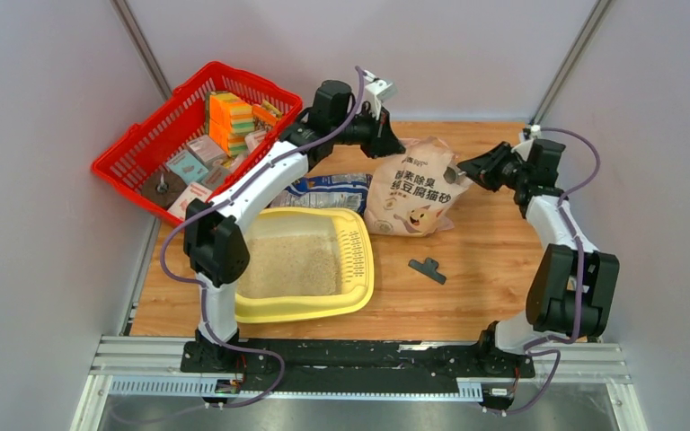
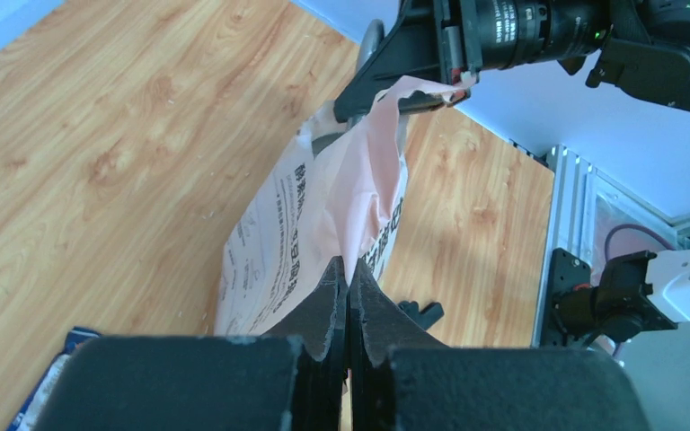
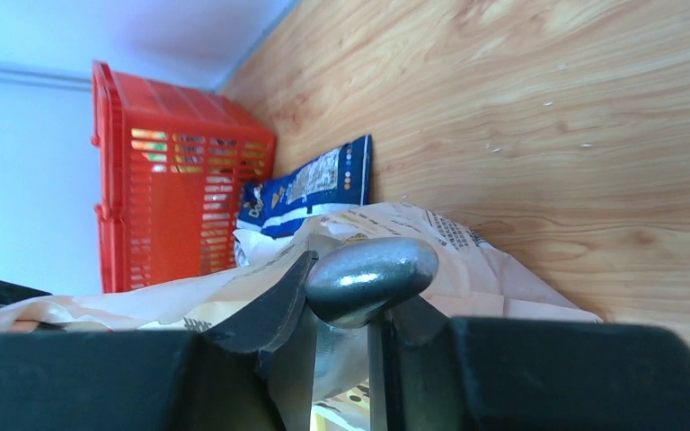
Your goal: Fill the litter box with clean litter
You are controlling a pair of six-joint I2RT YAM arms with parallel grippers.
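Note:
The pale-yellow litter box point(image 1: 365, 269) lies at the front left, with beige clean litter point(image 1: 287, 265) spread in it. The tan litter bag point(image 1: 413, 190) stands behind it, mid table. My left gripper point(image 1: 388, 144) is shut on the bag's upper left edge; the paper point(image 2: 323, 215) is pinched between its tips point(image 2: 349, 269). My right gripper point(image 1: 467, 172) is at the bag's upper right corner, shut on a grey metal spoon point(image 3: 373, 274) held against the bag point(image 3: 485, 265). The inside of the bag is hidden.
A red mesh basket point(image 1: 193, 135) with packets stands at the back left. A blue-and-white printed bag point(image 1: 328, 190) lies flat between the basket and the tan bag. A small black clip point(image 1: 427, 269) lies on the wood right of the litter box.

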